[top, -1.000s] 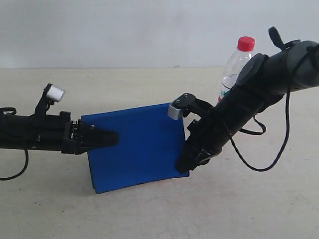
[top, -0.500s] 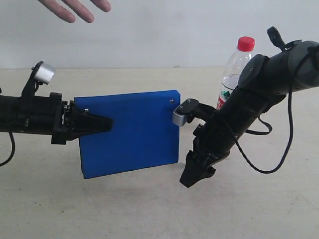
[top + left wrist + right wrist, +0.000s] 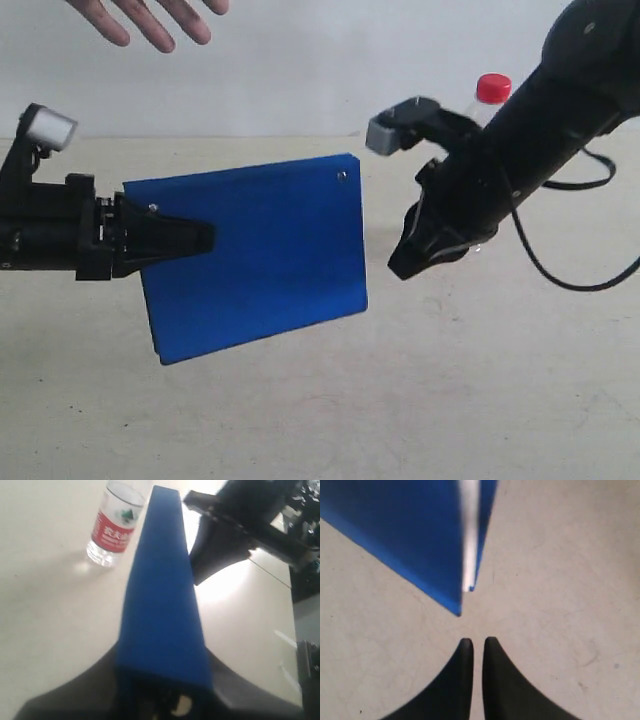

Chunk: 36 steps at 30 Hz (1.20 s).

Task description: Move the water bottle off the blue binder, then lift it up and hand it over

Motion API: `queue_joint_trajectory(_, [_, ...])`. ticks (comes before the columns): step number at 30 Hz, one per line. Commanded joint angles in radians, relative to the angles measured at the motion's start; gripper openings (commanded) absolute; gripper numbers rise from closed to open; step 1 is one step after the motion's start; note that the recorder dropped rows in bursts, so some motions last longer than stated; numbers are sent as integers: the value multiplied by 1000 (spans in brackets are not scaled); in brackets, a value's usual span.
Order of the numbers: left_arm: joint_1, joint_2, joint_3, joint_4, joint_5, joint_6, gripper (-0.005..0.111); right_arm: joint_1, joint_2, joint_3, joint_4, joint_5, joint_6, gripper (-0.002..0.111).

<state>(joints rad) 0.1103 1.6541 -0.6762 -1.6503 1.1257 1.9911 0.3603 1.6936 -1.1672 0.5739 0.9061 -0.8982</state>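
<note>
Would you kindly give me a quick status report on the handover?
Left end effector shut on blue binder, held aloft. Right end effector shut, empty. Water bottle standing aside. Hand above.

The exterior camera sits off the tabletop's [image 3: 480, 400] near edge, slightly above it, facing the far edge and the wall. The left wrist camera looks from close along the left gripper [image 3: 197, 238] and the blue binder [image 3: 250, 260] toward the water bottle [image 3: 112, 522]; both views share these. The right wrist camera looks steeply down past the right gripper [image 3: 475, 642] at the tabletop and a corner of the blue binder.
</note>
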Motion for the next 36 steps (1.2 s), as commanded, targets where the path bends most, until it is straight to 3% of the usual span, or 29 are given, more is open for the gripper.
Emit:
queue_joint_trajectory(1, [-3, -120, 13, -94, -37, -5, 4, -2, -146, -2, -7, 24, 30, 1])
queue_joint_trajectory(6, [-3, -281, 13, -94, -197, -53, 4, -2, -255, -2, -7, 9, 35, 1])
queue_joint_trajectory(11, [-3, -481, 13, -94, -258, -148, 4, -2, -305, -2, -11, 6, 37, 1])
queue_joint_trajectory(19, [-3, -779, 13, -94, -638, -206, 4, -2, -305, 36, -11, -31, 55, 1])
queue_joint_trajectory(36, [-3, -816, 13, -94, -663, -206, 4, -2, -305, 99, -25, -74, 53, 1])
